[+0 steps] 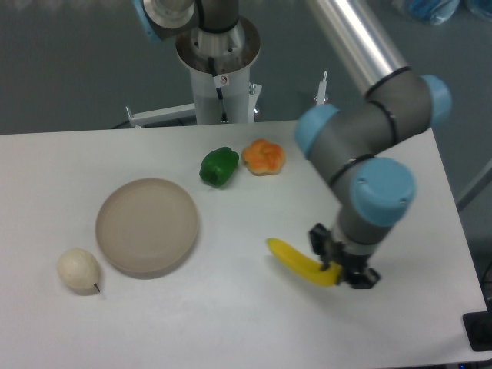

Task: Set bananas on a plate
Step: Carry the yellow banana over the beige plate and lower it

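Banana [296,262] is lower centre-right of frame, in the claw [337,268], which is clamped on its right end; free end points left. It's lifted off the surface [254,323]. Plate [147,225] sits left of centre, bare, well apart from the banana. Grasp done; carry to the plate and release remain. Pear [78,270] is near the plate's lower left; green pepper [219,166] and orange fruit [263,157] are up top, off the route.

The plate [147,226] is set left of centre on the table [246,323], with the pear-like ball [78,270] just beside it, front left. The pepper [219,166] and lumpy fruit [263,156] are placed behind. The banana [300,263] is held well right of the plate, gripper [342,265] at its right end.
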You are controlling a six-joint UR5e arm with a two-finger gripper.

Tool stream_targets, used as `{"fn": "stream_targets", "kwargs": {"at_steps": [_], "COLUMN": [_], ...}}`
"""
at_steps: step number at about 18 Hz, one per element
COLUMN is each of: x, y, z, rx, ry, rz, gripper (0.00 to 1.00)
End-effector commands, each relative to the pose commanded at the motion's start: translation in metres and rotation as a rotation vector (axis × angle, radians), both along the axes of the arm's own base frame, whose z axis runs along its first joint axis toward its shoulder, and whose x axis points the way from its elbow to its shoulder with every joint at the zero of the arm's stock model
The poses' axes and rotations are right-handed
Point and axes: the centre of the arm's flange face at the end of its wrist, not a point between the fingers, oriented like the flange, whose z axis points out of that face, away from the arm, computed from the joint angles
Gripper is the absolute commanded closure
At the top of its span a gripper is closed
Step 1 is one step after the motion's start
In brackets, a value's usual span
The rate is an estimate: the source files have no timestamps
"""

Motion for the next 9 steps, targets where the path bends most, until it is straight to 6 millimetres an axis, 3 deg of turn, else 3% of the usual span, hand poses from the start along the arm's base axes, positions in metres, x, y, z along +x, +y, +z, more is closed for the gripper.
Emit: {"fn": "stream_targets", "kwargs": {"at_steps": [4,6,8,9], "x": [0.093,0.124,0.172,0.181], "y": [-0.002,-0.009,-0.022,-0.025], "z": [0.027,0.026,0.008,0.001], "rx": [0.005,-0.008,-0.047,-0.059], "ry": [0.015,0.008,-0.013,-0.019], "rz": [-0.078,-0.115,-0.147,-0.14], "gripper": [0.97,0.96,0.96,0.96]}}
